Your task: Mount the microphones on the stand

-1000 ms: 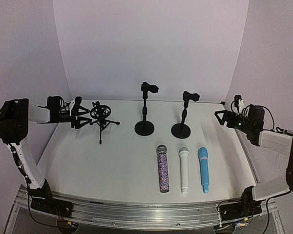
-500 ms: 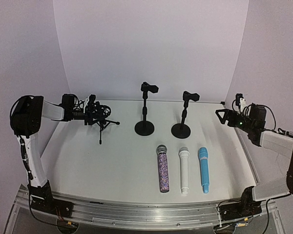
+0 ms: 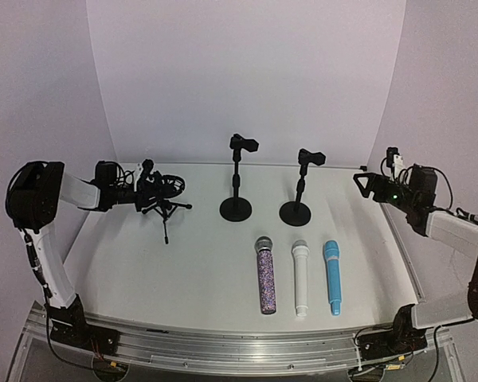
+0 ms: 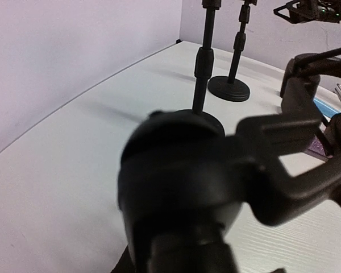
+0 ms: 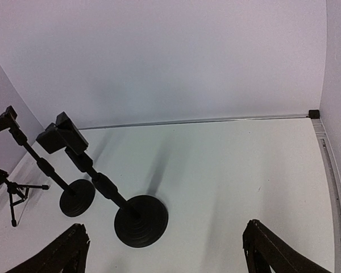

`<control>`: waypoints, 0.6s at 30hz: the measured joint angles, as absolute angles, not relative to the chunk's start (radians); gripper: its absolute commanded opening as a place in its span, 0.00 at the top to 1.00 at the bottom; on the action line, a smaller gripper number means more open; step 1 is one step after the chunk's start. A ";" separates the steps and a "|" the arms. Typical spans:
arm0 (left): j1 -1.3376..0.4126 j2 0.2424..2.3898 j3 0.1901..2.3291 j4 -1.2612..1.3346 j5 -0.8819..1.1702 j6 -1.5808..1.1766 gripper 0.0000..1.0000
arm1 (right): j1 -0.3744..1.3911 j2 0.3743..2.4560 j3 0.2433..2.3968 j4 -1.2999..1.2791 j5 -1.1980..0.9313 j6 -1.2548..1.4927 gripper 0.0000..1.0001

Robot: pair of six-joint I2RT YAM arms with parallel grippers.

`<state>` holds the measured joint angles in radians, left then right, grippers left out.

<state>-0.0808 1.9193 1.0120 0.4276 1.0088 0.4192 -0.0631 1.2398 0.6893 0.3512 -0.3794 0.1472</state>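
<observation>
Three microphones lie side by side on the near table: purple-glitter (image 3: 265,275), white (image 3: 300,278), light blue (image 3: 332,276). A small black tripod stand with a ring mount (image 3: 164,196) stands at the left; its mount (image 4: 182,187) fills the left wrist view, blurred. My left gripper (image 3: 147,191) is shut on that mount, its fingers hidden in its own view. Two round-base stands, one in the middle (image 3: 236,208) and one to its right (image 3: 295,213), are upright with empty clips. My right gripper (image 3: 365,185) hangs open above the table's right edge, and in its own view it (image 5: 165,250) holds nothing.
White walls curve round the back and sides of the table. The right wrist view shows both round bases (image 5: 141,220) (image 5: 77,198) and the tripod (image 5: 11,196) at far left. A metal rail (image 3: 223,346) runs along the near edge.
My left gripper moved right from beside the tripod stand onto its mount and shut there; the mount has tipped slightly. The right gripper has barely shifted.
</observation>
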 measured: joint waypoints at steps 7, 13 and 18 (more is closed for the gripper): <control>-0.257 1.607 0.615 0.618 0.718 0.204 1.00 | -0.054 1.162 0.701 0.349 -0.384 0.147 0.10; -0.438 1.478 0.446 0.724 0.503 0.143 1.00 | 0.019 1.109 0.702 0.346 -0.384 0.147 0.10; -0.510 1.479 0.411 0.800 0.340 0.145 1.00 | 0.127 1.101 0.702 0.342 -0.373 0.143 0.10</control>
